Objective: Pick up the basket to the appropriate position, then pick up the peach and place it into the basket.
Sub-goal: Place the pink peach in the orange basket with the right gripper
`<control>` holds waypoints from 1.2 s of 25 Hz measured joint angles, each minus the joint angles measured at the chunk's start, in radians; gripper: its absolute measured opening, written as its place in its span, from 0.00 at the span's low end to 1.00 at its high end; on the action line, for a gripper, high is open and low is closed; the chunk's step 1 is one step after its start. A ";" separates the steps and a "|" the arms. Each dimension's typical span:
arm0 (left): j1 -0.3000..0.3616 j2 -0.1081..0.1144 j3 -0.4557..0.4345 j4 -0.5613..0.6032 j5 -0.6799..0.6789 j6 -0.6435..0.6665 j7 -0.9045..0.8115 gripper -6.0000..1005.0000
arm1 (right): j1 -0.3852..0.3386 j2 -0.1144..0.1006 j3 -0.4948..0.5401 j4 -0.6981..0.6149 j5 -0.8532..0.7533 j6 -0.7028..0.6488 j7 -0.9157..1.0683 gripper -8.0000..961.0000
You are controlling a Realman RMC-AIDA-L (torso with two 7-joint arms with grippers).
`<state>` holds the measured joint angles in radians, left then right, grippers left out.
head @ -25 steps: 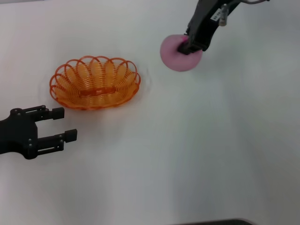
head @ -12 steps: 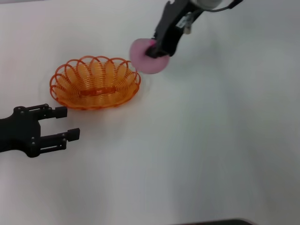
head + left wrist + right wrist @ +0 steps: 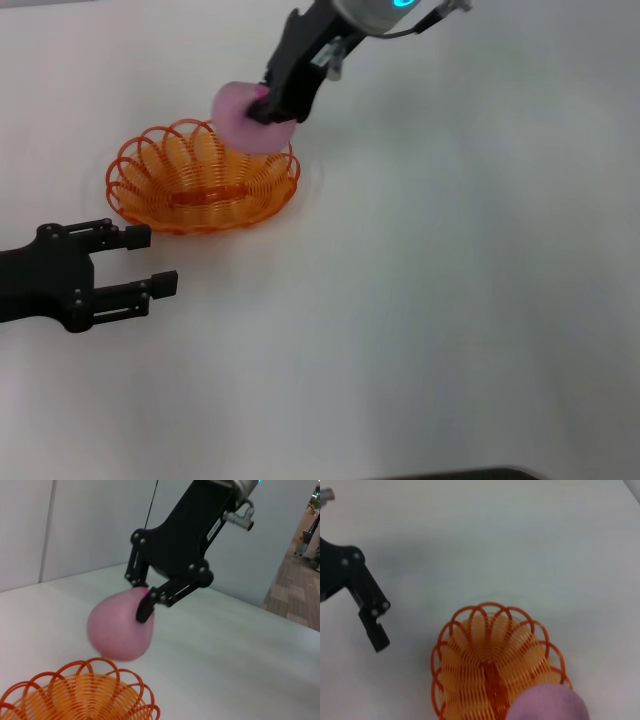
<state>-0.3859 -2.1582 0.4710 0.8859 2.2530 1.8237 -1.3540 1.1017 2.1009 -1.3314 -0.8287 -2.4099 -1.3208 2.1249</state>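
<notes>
White tabletop (image 3: 450,300); grey walls appear only in the left wrist view. Right gripper (image 3: 268,108) clamps the peach (image 3: 240,115) over the basket's (image 3: 200,185) 2 o'clock rim. Left gripper (image 3: 140,262), at 7 o'clock, has jaws wide.

Orange wire basket (image 3: 203,180), pale pink peach (image 3: 243,118), black grippers, L (image 3: 143,263) & R (image 3: 268,103), white table (image 3: 450,280)

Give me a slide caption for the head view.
Right claw carries round pale pink peach over oval orange wire basket; left claw open nearby.
</notes>
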 joint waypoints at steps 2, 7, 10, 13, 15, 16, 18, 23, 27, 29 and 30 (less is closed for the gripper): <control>-0.003 0.000 0.000 -0.007 -0.001 0.000 0.002 0.71 | 0.008 0.001 -0.005 0.038 0.029 0.036 -0.029 0.15; -0.004 0.000 0.000 -0.010 -0.006 0.000 0.005 0.70 | 0.009 0.002 -0.064 0.094 0.129 0.118 -0.072 0.15; -0.006 0.000 0.000 -0.011 -0.006 0.000 0.005 0.70 | 0.008 0.003 -0.089 0.106 0.155 0.151 -0.080 0.15; -0.008 0.000 0.000 -0.011 -0.006 0.000 0.006 0.70 | 0.012 0.004 -0.098 0.127 0.173 0.162 -0.088 0.15; -0.010 0.000 0.000 -0.013 -0.006 0.000 0.006 0.70 | 0.015 0.003 -0.100 0.133 0.178 0.164 -0.090 0.16; -0.012 0.000 0.000 -0.016 -0.006 0.000 0.006 0.70 | 0.016 0.003 -0.101 0.133 0.178 0.164 -0.090 0.16; -0.014 0.000 0.000 -0.019 -0.003 0.000 0.006 0.70 | 0.018 0.003 -0.103 0.135 0.179 0.164 -0.090 0.16; -0.015 0.001 0.000 -0.020 -0.001 0.000 0.006 0.71 | 0.020 0.003 -0.117 0.138 0.180 0.168 -0.085 0.16; -0.018 0.001 0.000 -0.020 0.001 0.000 0.006 0.71 | 0.020 0.005 -0.132 0.140 0.180 0.175 -0.082 0.17; -0.018 0.001 0.000 -0.019 0.001 0.000 0.006 0.71 | 0.020 0.006 -0.134 0.140 0.180 0.178 -0.081 0.17; -0.019 0.001 0.000 -0.019 0.001 0.000 0.005 0.71 | 0.020 0.006 -0.137 0.141 0.180 0.180 -0.081 0.17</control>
<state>-0.4046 -2.1567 0.4709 0.8665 2.2544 1.8239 -1.3485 1.1214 2.1072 -1.4681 -0.6882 -2.2302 -1.1412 2.0434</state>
